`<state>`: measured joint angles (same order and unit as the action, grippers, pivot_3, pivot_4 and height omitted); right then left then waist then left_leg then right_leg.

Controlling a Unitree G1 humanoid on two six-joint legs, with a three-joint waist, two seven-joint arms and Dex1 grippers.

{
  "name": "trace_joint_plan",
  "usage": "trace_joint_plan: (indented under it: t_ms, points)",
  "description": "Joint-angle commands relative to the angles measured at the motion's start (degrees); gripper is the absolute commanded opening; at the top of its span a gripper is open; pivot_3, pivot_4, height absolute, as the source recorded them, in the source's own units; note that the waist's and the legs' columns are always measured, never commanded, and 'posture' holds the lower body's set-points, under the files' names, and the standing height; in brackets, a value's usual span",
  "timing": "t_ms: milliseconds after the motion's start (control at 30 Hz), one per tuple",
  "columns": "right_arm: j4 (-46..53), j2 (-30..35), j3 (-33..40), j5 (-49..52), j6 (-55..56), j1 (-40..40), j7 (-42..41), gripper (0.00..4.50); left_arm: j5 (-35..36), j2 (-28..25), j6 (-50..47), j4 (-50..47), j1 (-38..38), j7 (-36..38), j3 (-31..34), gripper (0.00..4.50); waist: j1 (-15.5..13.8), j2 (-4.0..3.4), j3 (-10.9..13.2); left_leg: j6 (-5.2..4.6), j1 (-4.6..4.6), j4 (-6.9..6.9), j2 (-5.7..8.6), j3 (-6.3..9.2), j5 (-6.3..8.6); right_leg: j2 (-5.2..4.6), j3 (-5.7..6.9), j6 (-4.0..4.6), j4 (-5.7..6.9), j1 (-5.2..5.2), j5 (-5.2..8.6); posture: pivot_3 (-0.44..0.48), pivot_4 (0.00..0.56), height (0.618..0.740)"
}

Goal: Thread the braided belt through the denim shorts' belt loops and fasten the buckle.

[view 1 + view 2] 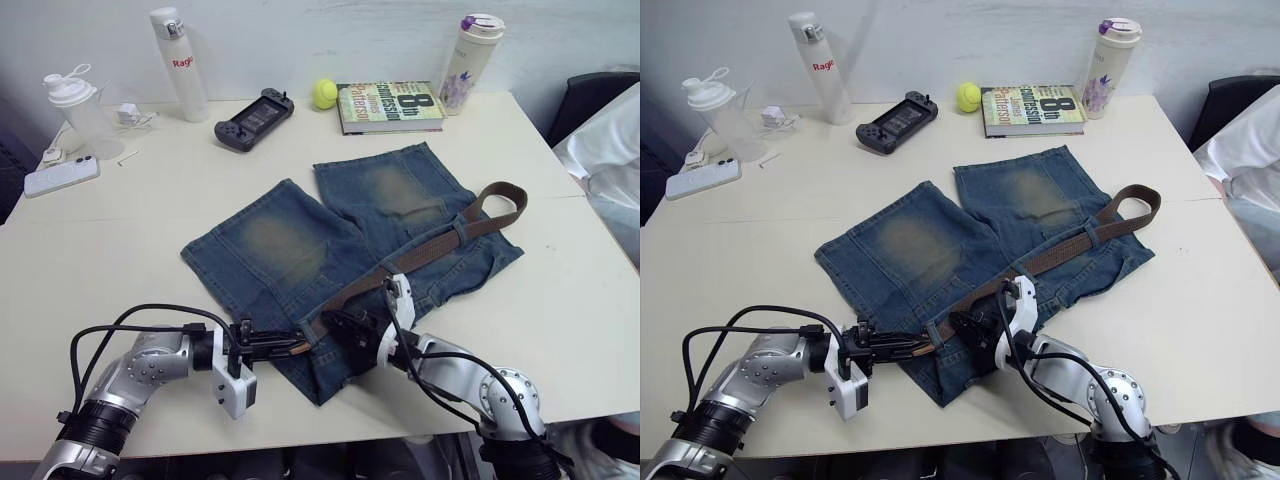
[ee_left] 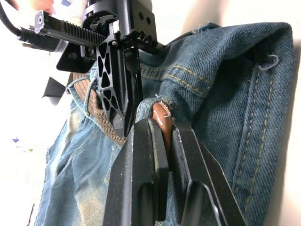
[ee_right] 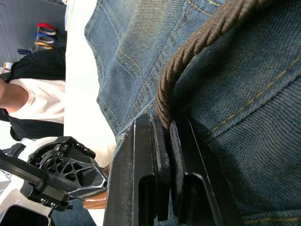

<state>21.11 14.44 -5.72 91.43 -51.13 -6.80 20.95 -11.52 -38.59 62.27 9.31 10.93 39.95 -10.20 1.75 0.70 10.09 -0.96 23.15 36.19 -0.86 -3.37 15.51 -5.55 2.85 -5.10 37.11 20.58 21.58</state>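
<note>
The shorts (image 1: 350, 250) lie mid-bench (image 1: 120, 240). The belt (image 1: 430, 245) runs along the waistband toward 2 o'clock. At 6 o'clock, left gripper (image 1: 290, 347) jaws pinch the belt's tip; right gripper (image 1: 335, 322) jaws clamp the strap.

Book (image 1: 390, 105), ball (image 1: 325, 93), probably controller (image 1: 253, 119).

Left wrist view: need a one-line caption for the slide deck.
Left gripper pinches the braided belt tip at the denim shorts waistband, right gripper close behind.
</note>
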Motion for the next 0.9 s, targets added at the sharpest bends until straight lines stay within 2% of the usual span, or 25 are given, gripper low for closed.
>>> trace_joint_plan:
  t_ms: [33,167,233,267,300,400,433,567,633,700,767,833,900]
  points:
    - [0.25,-0.05,-0.19,0.74,-0.37,-0.52,-0.35,0.00,0.67,-1.33,0.75,-1.85,-0.09,-1.73,0.10,0.02,0.02,0.00,0.00,0.00,0.00,0.00,0.00,0.00,0.00,0.00,0.00,0.00,0.00,0.00,0.00,0.000,0.150,0.740]
    - [-0.33,0.51,-0.23,0.70,-0.75,-1.03,0.40,0.00,-0.48,-1.79,1.44,-1.57,-0.22,-2.78,0.34,0.02,0.02,0.00,0.00,0.00,0.00,0.00,0.00,0.00,0.00,0.00,0.00,0.00,0.00,0.00,0.00,0.000,0.150,0.740]
    - [-0.25,0.15,1.05,1.60,0.44,-1.22,1.02,0.87,-1.12,-2.01,1.86,-1.57,-0.08,-3.14,0.26,0.00,0.01,0.00,0.00,0.00,0.00,0.00,0.00,0.00,0.00,0.00,0.00,0.00,0.01,0.00,0.00,0.000,0.150,0.740]
    - [-0.09,0.05,1.60,2.25,0.88,-1.32,1.01,1.08,-1.25,-2.06,1.98,-1.58,-0.02,-3.31,0.24,0.00,-0.01,0.00,0.00,0.00,0.00,0.00,0.00,0.00,0.00,0.00,0.00,0.00,0.01,0.00,0.00,0.000,0.150,0.740]
    - [0.02,0.35,2.66,3.60,1.46,-1.57,1.88,1.52,-1.45,-2.22,2.10,-1.56,0.05,-3.38,0.13,0.00,-0.03,0.00,0.00,0.00,0.00,0.00,0.00,0.00,0.00,0.00,0.00,0.00,0.01,0.00,0.00,0.000,0.150,0.740]
    - [2.34,4.86,6.52,7.16,1.13,-2.01,1.75,2.69,-1.65,-2.59,1.91,-1.55,0.31,-3.62,-0.03,0.00,-0.04,0.00,0.00,0.01,0.01,0.00,0.00,-0.01,0.00,0.00,0.00,0.00,0.00,0.00,0.00,0.000,0.150,0.740]
    - [2.85,5.82,7.27,7.88,1.00,-2.08,1.62,2.69,-1.68,-2.65,1.86,-1.56,0.37,-3.73,-0.05,0.00,-0.07,-0.01,0.01,0.01,0.01,0.00,0.00,-0.01,0.00,0.00,0.00,0.00,0.00,0.00,0.00,0.000,0.150,0.740]
    - [9.57,22.77,12.08,1.12,-5.92,-3.53,-10.51,2.69,-0.50,-3.43,0.79,-1.79,1.09,-3.70,-0.19,0.00,-0.24,-0.14,0.09,-0.05,0.04,0.06,0.04,-0.02,0.00,-0.06,0.01,-0.02,-0.06,-0.02,-0.01,0.000,0.150,0.740]
    - [12.76,30.59,13.27,-4.74,-6.65,-4.47,-18.89,2.69,-0.14,-3.79,0.63,-1.86,1.45,-3.66,-0.34,0.00,-0.25,-0.14,0.09,-0.10,0.06,0.08,0.06,-0.01,0.01,-0.09,0.02,-0.02,-0.22,0.01,-0.01,0.000,0.150,0.740]
    - [16.01,38.87,12.33,-16.40,-3.59,-5.00,-28.91,2.69,0.50,-4.21,0.18,-2.09,1.72,-3.45,-0.61,0.00,-0.28,-0.18,0.11,-0.07,0.04,0.06,0.04,0.02,0.00,-0.06,0.04,-0.02,-0.22,0.01,-0.01,0.000,0.150,0.740]
    - [18.60,48.11,7.51,-34.84,5.09,-3.33,-37.49,2.69,1.00,-4.52,-0.24,-2.28,1.94,-3.30,-0.93,0.00,-0.21,-0.16,0.09,-0.05,0.01,0.03,0.03,0.01,-0.01,0.00,0.03,-0.02,-0.24,0.00,-0.01,0.000,0.150,0.740]
    - [18.75,57.74,-0.57,-54.30,16.55,0.07,-46.26,2.69,1.53,-4.67,-0.95,-2.77,2.34,-3.19,-1.36,0.00,-0.26,-0.14,0.09,-0.03,0.02,0.10,0.04,-0.04,-0.02,0.00,0.02,-0.02,-0.24,0.03,0.00,0.000,0.150,0.740]
    - [17.15,60.76,-5.04,-65.32,23.72,1.84,-50.14,2.69,1.97,-4.78,-1.56,-3.21,2.57,-3.12,-1.67,0.00,-0.29,-0.09,0.10,0.12,0.02,0.16,0.03,-0.05,-0.11,0.01,0.02,-0.03,-0.26,-0.01,-0.01,0.000,0.150,0.740]
